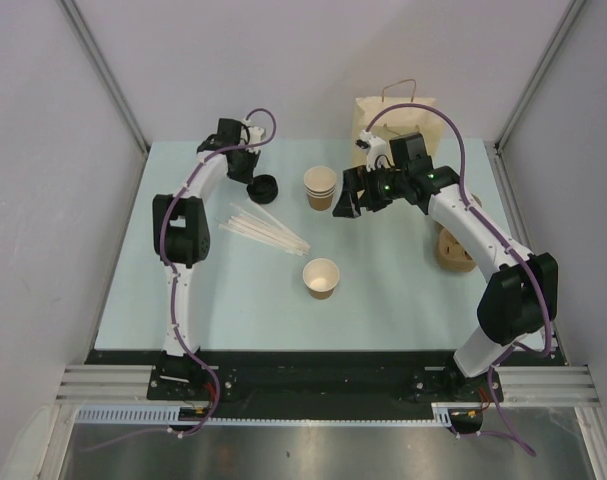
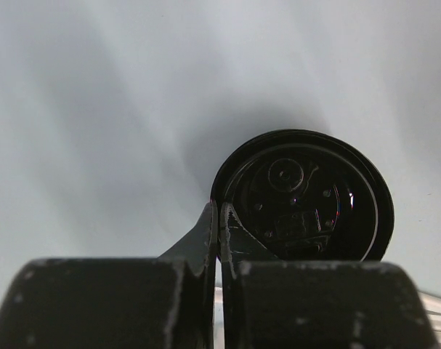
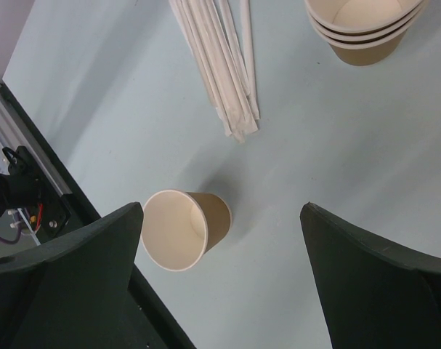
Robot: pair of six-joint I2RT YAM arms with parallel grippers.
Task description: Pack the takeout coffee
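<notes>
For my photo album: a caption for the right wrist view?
Open right gripper above a lone paper cup, wrapped straws and stacked cups.

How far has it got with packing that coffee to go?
Barely started. Nothing looks done: the single cup stands lidless on the table, and the paper bag stands at the far edge. In hand: the left claw pinches the black lid by its rim; the right claw hangs open. Left: lid on cup, cup into bag.

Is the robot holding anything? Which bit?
The left gripper seems to pinch the black lid by its rim, as far as the wrist view shows. The right gripper is open, holding nothing.
</notes>
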